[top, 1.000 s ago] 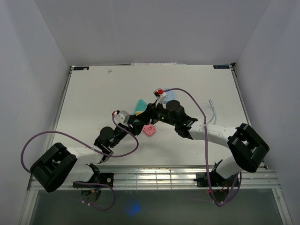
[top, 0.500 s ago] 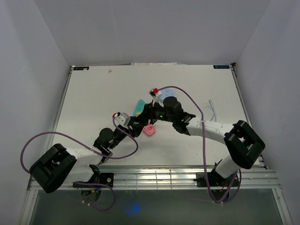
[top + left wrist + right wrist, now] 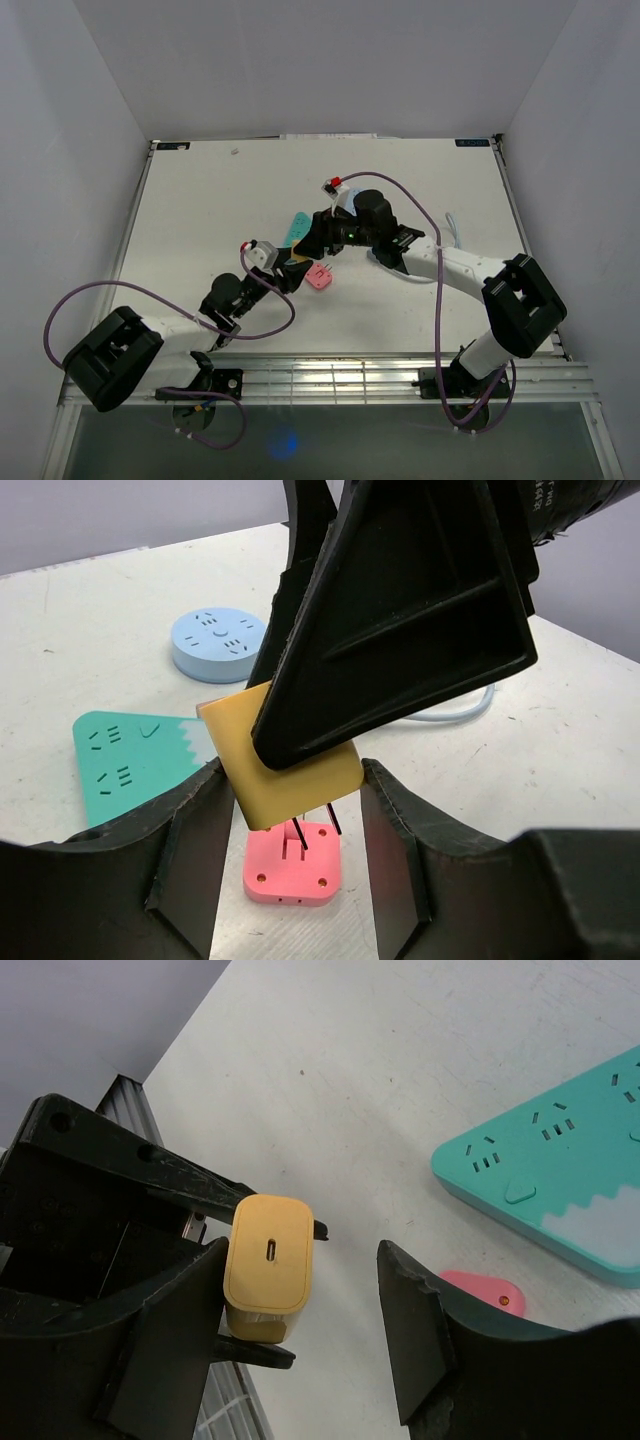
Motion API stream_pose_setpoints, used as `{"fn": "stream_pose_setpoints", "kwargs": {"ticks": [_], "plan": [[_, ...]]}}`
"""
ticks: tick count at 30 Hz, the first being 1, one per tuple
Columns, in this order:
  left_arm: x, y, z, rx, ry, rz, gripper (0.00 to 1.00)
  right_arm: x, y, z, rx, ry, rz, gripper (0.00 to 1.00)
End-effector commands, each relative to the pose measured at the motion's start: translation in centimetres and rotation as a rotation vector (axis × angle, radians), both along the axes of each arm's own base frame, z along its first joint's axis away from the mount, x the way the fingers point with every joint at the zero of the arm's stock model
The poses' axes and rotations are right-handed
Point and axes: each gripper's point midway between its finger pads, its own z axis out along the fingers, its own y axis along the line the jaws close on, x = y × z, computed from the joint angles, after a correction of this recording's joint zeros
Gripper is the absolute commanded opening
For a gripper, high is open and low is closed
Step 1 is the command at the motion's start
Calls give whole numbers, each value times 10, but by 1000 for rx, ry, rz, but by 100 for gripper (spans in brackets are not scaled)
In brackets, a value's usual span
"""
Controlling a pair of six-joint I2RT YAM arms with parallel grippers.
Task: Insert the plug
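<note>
The yellow plug [image 3: 290, 780] sits between my left gripper's [image 3: 292, 815] fingers, which are shut on its sides. Its two dark prongs point down high above the pink socket block [image 3: 292, 863] on the table. From the right wrist view I see the plug's end face [image 3: 268, 1250] with its small port, the left gripper's fingers above and below it. My right gripper [image 3: 305, 1310] stands open around the plug, one finger against its side, the other well apart. From above, both grippers meet near the pink block [image 3: 319, 277].
A teal power strip [image 3: 125, 760] lies just behind the pink block, seen from above as the same teal strip [image 3: 298, 226]. A round blue socket [image 3: 217, 643] sits farther back. A white cable [image 3: 455, 232] lies to the right. Purple cables loop over both arms.
My right gripper has opened and released the plug. The left gripper still holds the plug over the pink block.
</note>
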Motion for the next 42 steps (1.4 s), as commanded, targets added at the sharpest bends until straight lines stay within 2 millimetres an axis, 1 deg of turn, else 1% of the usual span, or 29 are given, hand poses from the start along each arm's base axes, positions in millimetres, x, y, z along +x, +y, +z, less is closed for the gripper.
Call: {"fn": "stream_pose_setpoints", "kwargs": {"ticks": [1, 6, 9, 10, 12, 13, 16, 17, 18, 19, 20, 22, 23, 24, 25, 26, 27, 29, 30, 31, 33, 34, 35, 36, 38, 39, 40, 41, 42], "plan": [[-3, -4, 11, -16, -38, -26, 27, 2, -1, 19, 21, -34, 33, 66], [-2, -7, 5, -2, -22, -30, 26, 1, -2, 20, 24, -35, 47, 61], [-1, -7, 5, -1, -19, -24, 26, 0, -2, 22, 30, -41, 53, 54], [0, -7, 5, -1, -18, -23, 26, 0, -2, 23, 32, -45, 55, 49], [0, -7, 4, 1, -14, -23, 26, 0, -3, 23, 32, -44, 58, 44], [1, -8, 4, 3, -14, -23, 26, -1, -3, 23, 33, -41, 64, 39], [1, -8, 2, 6, -8, -22, 26, -1, -2, 23, 35, -40, 71, 30], [2, -8, 3, 4, -9, -19, 26, -1, -2, 23, 36, -41, 70, 25], [2, -7, 1, 7, -5, -17, 26, -1, -3, 24, 38, -43, 68, 10], [2, -8, 2, 5, -7, -17, 26, 0, -3, 24, 38, -45, 66, 8], [2, -7, 2, 3, -5, -17, 28, 1, -4, 24, 34, -48, 58, 8], [2, -7, 4, -3, -5, -15, 39, 4, -7, 25, 35, -62, 35, 8], [2, -7, 4, -9, 1, -13, 44, 5, -10, 22, 31, -60, 26, 8], [2, -5, 4, -13, 0, -3, 55, 9, -14, 24, 32, -68, 5, 8], [2, -4, 5, -20, -1, 3, 59, 17, -20, 24, 29, -81, -35, 8], [2, -2, 7, -30, -5, 8, 62, 20, -25, 18, 18, -78, -61, 8], [1, 1, 8, -41, -6, 17, 66, 27, -35, 21, 19, -89, -101, 8], [-1, 4, 14, -62, -20, 21, 70, 41, -48, 18, 6, -99, -178, 8], [-2, 5, 15, -77, -6, 26, 71, 53, -63, 15, -10, -107, -250, 8], [-2, 6, 16, -88, 2, 28, 75, 59, -71, 14, -20, -111, -289, 8], [-3, 7, 19, -120, 33, 36, 81, 73, -90, 7, -55, -120, -389, 8], [-2, 7, 20, -129, 48, 42, 86, 78, -95, 6, -67, -130, -416, 8], [-2, 8, 16, -126, 74, 45, 87, 81, -100, 2, -88, -131, -442, 8], [-1, 8, 21, -148, 88, 49, 91, 90, -110, 0, -117, -149, -504, 8], [3, 11, 17, -150, 123, 86, 96, 99, -123, -5, -159, -172, -579, 8], [4, 11, 16, -150, 131, 91, 97, 108, -135, -7, -191, -185, -657, 8], [6, 11, 18, -160, 143, 100, 98, 111, -143, -12, -212, -191, -697, 8], [7, 12, 15, -154, 161, 106, 98, 114, -148, -16, -229, -194, -730, 8], [8, 11, 15, -154, 165, 109, 98, 121, -158, -15, -239, -210, -796, 8]]}}
